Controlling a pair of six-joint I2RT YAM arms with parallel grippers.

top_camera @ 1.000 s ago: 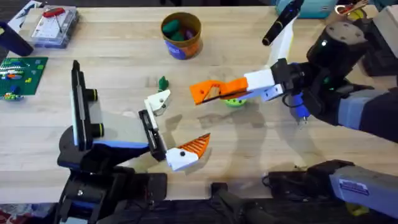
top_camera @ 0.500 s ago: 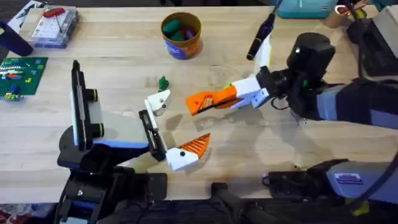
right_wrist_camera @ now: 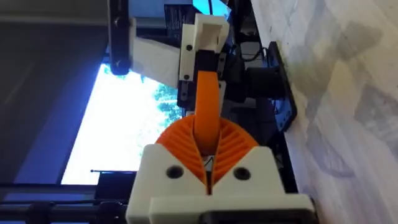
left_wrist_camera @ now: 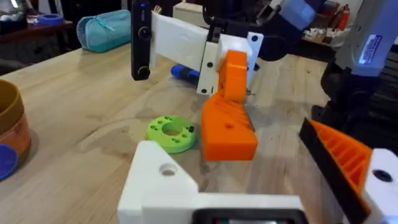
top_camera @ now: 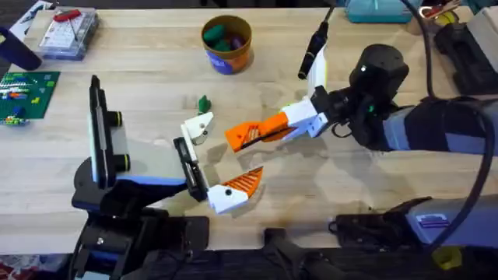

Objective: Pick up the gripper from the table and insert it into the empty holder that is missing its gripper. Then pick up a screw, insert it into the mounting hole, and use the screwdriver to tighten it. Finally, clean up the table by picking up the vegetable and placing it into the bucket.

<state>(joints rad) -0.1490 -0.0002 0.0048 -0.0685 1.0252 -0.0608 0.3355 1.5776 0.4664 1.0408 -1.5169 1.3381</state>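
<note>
The right claw (top_camera: 247,135), clenched on the gripper (top_camera: 257,130), hangs over the table (top_camera: 140,93) just beside the holder (top_camera: 198,125), with a lime-green disc (left_wrist_camera: 171,132) below, the vegetable (top_camera: 204,103) near the holder, and the bucket (top_camera: 226,44) well apart.

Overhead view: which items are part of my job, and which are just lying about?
Job items:
orange ribbed finger, clamped in the right gripper
small white pointed holder
tiny dark green vegetable
orange-brown bucket with blue band

Lying about:
lime-green round disc
clear plastic parts box
green circuit board
</note>
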